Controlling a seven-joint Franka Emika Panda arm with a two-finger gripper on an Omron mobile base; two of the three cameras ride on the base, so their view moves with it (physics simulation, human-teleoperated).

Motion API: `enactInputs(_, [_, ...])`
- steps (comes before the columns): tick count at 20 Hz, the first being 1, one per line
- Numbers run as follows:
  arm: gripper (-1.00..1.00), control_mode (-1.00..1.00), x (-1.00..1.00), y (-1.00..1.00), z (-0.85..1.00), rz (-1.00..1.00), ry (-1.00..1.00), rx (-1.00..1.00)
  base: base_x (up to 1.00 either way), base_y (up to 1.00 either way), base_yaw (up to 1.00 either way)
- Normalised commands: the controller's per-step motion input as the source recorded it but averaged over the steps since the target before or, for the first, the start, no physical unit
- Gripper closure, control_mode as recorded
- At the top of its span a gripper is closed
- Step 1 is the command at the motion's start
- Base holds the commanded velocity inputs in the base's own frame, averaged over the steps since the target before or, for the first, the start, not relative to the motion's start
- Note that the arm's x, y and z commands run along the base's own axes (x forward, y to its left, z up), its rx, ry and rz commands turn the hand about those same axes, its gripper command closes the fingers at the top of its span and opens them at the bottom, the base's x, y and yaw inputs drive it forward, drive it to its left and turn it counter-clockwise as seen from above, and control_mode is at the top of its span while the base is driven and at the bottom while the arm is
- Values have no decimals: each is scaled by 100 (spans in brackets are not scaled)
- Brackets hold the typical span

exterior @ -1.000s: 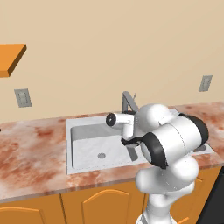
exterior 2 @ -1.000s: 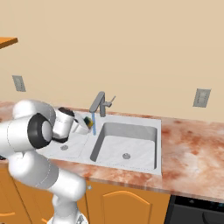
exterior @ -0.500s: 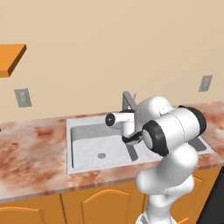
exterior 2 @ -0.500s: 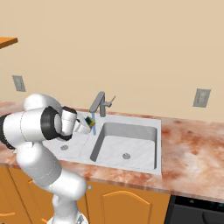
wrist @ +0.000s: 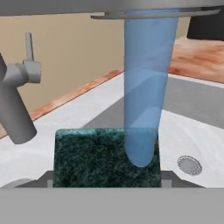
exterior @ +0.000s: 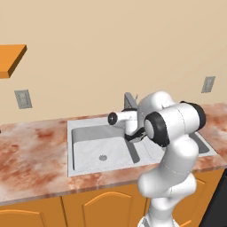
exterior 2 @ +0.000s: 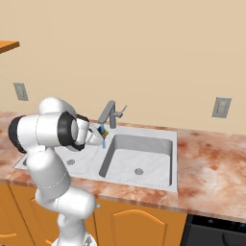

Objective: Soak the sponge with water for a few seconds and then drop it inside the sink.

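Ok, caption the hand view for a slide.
Gripper holds the sponge under the water above the sink.

Sponge (wrist: pixel 105 157): dark green top, tilted, under spout. Water (wrist: pixel 144 87): pale blue stream falling onto sponge at its 2 o'clock. Sink (exterior 2: pixel 139 158): grey, double basin, round drains.

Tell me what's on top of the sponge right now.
The water from the faucet spout lands on the green top of the sponge, near one edge. The sponge's yellow body and underside are hidden in the hand view.
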Motion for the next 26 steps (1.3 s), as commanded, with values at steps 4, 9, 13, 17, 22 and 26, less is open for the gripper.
enactInputs(4, [100,-100,23,-5,-14,0,0,0,0,0,0])
enactInputs(9, [100,-100,14,0,-9,0,0,0,0,0,0])
enactInputs(13, [100,-100,-18,0,0,-1,0,0,0,0,0])
enactInputs(17, [100,-100,-36,0,0,-2,0,0,0,0,0])
enactInputs(22, [100,-100,-14,0,0,-2,0,0,0,0,0])
enactInputs(26, [100,-100,0,0,0,0,0,0,0,0,0])
